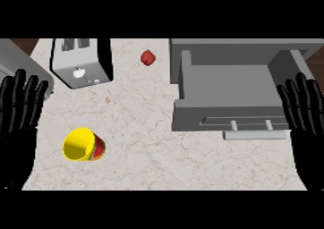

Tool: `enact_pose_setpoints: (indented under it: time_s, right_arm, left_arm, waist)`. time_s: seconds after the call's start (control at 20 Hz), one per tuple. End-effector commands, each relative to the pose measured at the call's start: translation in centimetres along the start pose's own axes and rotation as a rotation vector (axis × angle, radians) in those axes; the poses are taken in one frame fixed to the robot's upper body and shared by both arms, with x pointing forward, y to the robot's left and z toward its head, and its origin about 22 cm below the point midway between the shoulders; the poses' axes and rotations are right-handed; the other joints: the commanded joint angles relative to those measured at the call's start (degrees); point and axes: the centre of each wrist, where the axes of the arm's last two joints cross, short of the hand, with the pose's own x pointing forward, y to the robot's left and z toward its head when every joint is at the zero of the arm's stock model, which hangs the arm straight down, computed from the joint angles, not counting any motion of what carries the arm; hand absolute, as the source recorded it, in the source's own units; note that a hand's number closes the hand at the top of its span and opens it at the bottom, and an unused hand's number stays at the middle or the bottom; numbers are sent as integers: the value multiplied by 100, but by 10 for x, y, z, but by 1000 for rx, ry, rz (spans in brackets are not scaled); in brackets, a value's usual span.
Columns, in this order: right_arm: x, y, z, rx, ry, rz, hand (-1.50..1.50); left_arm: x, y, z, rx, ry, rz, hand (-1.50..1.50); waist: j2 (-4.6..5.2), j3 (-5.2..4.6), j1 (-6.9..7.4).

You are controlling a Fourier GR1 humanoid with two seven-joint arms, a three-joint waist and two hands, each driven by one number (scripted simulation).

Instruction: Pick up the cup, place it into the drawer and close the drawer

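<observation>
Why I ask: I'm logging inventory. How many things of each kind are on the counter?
cup: 1
toaster: 1
small red object: 1
open drawer: 1
Total: 4

Scanning for lettering now, and nothing reads: the toaster (82, 67) shows only two pale blobs on its face (no letter shape in them), the cup (83, 144) carries red and green patches, the drawer (191, 117) is plain grey.
</observation>
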Motion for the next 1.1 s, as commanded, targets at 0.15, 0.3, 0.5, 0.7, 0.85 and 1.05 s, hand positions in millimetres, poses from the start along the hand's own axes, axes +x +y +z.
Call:
enact_pose_setpoints:
  time_s: [0.15,0.3,0.5,0.7,0.85,1.05]
  right_arm:
    - [3,0,-1,6,-5,14,-150]
    - [-2,-4,2,69,29,-73,-150]
    - [-11,-4,-8,68,45,-95,-150]
    - [-10,-7,-11,65,41,-109,-150]
    - [-2,2,-20,61,38,-101,-150]
    - [2,1,-27,49,37,-90,-150]
  left_arm:
    - [-7,12,4,-329,-64,200,-150]
    - [-21,8,20,-440,57,425,-150]
    - [-25,49,11,-464,75,450,-150]
    - [-12,42,1,-513,79,479,-150]
    - [-22,60,-8,-479,79,474,-150]
    - [-19,51,12,-484,102,466,-150]
  waist:
    - [-113,66,110]
    - [-98,67,121]
    - [-103,76,124]
    - [-112,78,110]
    - [-112,77,108]
    - [-114,77,118]
